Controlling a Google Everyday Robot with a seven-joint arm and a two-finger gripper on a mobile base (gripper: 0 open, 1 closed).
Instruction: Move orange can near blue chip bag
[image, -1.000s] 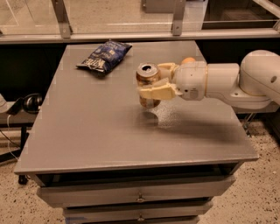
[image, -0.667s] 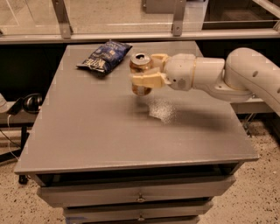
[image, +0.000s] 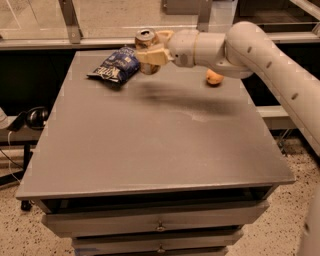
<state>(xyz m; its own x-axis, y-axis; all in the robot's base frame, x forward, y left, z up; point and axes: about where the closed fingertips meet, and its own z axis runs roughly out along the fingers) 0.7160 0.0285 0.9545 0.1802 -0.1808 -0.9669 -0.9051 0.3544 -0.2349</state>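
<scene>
Where gripper (image: 151, 50) clamps orange can (image: 145, 36), blue chip bag (image: 114, 67) sits, perhaps touching.

gripper (image: 150, 53) at far edge, clamped on orange can (image: 145, 38) just right of blue chip bag (image: 114, 68) | my arm (image: 260, 45) spans far right, orange fruit (image: 214, 78) under it | I see table (image: 150, 150) open from middle forward

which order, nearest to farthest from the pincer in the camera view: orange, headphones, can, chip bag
The pincer is at the table's back edge.
1. can, gripped in it.
2. chip bag, close, picture left.
3. orange, farther, picture right.
4. headphones, far left, off the table.
</scene>
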